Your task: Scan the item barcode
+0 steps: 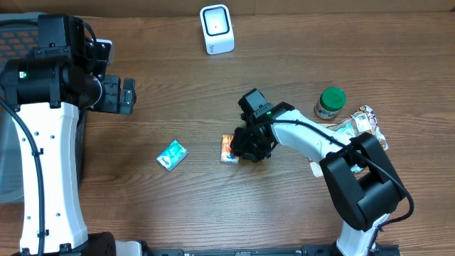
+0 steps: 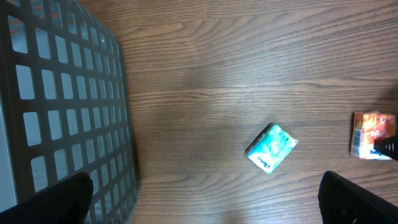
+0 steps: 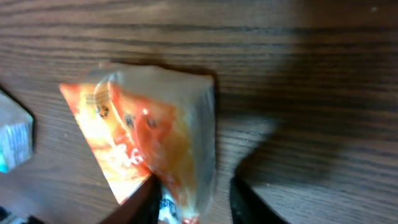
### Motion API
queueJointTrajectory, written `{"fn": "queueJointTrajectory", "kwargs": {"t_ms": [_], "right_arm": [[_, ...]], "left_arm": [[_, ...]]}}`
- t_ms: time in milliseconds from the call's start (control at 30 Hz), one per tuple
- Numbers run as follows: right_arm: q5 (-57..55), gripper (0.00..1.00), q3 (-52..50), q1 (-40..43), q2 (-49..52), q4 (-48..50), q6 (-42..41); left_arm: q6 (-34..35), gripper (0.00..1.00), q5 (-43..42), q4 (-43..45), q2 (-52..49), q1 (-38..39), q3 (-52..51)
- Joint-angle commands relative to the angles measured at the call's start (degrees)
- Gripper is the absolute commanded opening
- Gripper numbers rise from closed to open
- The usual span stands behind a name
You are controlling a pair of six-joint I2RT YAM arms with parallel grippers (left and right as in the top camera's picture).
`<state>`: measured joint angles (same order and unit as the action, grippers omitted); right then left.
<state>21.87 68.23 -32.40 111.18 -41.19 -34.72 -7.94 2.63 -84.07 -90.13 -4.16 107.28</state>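
Orange packet (image 1: 229, 148) sits mid-table between the fingers of the right gripper (image 3: 196, 202); I cannot tell if they squeeze yet. Left gripper (image 2: 205, 196) is spread wide. Next, I think: lift it to the white scanner (image 1: 217, 28).

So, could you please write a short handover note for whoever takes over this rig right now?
Left tool: open, empty, at the left, away from the items.
Right tool: down at the orange packet, whose end sits between its jaws; a firm grip cannot be confirmed.
Things: the orange packet lies mid-table; the scanner stands at the far edge; a teal packet lies to the left of the orange one, clear of both tools.
Done: nothing scanned; the orange packet is not yet lifted.
Left: secure the grip, lift the packet, and show its barcode to the scanner.
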Motion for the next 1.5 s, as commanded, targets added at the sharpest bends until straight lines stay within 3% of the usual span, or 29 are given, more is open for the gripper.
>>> {"fn": "queueJointTrajectory", "kwargs": {"t_ms": [0, 133, 300, 533, 667, 767, 900, 1167, 1467], "right_arm": [[-0.11, 0.24, -1.31, -0.33, 0.09, 1.07, -1.38], [-0.09, 0.06, -1.42, -0.33, 0.07, 1.44, -1.38], [6.03, 0.04, -0.85, 0.37, 0.02, 1.51, 0.66], [31.69, 0.04, 0.39, 6.58, -4.09, 4.00, 10.78], [51.19, 0.04, 0.39, 11.28, -6.25, 11.10, 11.65], [61.88, 0.04, 0.39, 13.77, -6.29, 17.90, 8.70], [67.56, 0.04, 0.39, 15.76, -6.29, 25.24, 2.21], [68.04, 0.04, 0.44, 17.16, -6.34, 37.75, -10.56], [68.04, 0.04, 0.44, 17.16, -6.34, 48.09, -17.90]], "left_arm": [[-0.63, 0.99, 0.13, 0.09, -0.20, 0.07, 0.46], [-0.61, 1.00, 0.13, 0.09, -0.20, 0.07, 0.46], [-0.61, 1.00, 0.13, 0.09, -0.20, 0.07, 0.46], [-0.63, 1.00, 0.13, 0.09, -0.20, 0.07, 0.46], [-0.63, 1.00, 0.13, 0.09, -0.20, 0.07, 0.46], [-0.61, 1.00, 0.13, 0.09, -0.20, 0.07, 0.46], [-0.63, 1.00, 0.13, 0.09, -0.20, 0.07, 0.46], [-0.61, 1.00, 0.13, 0.09, -0.20, 0.07, 0.46], [-0.61, 0.99, 0.13, 0.09, -0.20, 0.07, 0.46]]}}
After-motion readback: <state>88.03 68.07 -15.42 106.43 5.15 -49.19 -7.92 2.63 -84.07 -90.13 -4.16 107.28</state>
